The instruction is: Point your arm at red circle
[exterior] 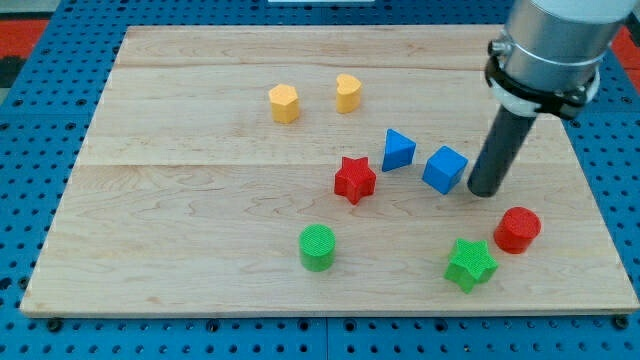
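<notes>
Red circle [517,229], a short upright cylinder: toward the view's lower right of the wooden board [200,200], the landmark for all places below. Rod tip [483,190] just above and to the view's left of red circle, near but apart from it (a strip of bare wood visible between the two). Rod dark, straight, tilted slightly, hung from a grey cylindrical arm body [553,35] at the view's upper right corner. No jaws on this end effector, so nothing to open or close; nothing held, tip in contact with no block as far as visible.

Blue cube [444,169]: right of board centre, just beside the tip on the view's left, a narrow gap between. Blue triangular block [398,150]: near the board's centre, left of blue cube, apart from it. Red star [354,179]: at board centre, slightly below and left of the blue triangular block. Green cylinder [318,247]: lower middle of board, well apart from the rest. Green star [469,264]: near the board's bottom edge, right half, just beside red circle on the view's lower left. Two yellow blocks in the board's upper middle: one hexagon-like [284,103], one heart-like [347,93] (shapes not fully certain). Blue perforated surface [30,150] around the board on all sides.
</notes>
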Action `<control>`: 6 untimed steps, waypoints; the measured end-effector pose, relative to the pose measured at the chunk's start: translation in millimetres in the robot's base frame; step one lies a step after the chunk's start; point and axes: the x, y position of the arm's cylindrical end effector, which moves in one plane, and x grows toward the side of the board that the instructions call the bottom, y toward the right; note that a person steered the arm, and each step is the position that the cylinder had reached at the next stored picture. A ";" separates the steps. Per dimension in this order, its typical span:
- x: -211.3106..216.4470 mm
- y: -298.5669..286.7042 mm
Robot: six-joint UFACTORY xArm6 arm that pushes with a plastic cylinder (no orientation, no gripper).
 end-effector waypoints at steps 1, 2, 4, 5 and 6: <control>-9.3 -43.3; -23.0 -74.2; -34.2 32.6; 6.3 124.7; 68.8 153.1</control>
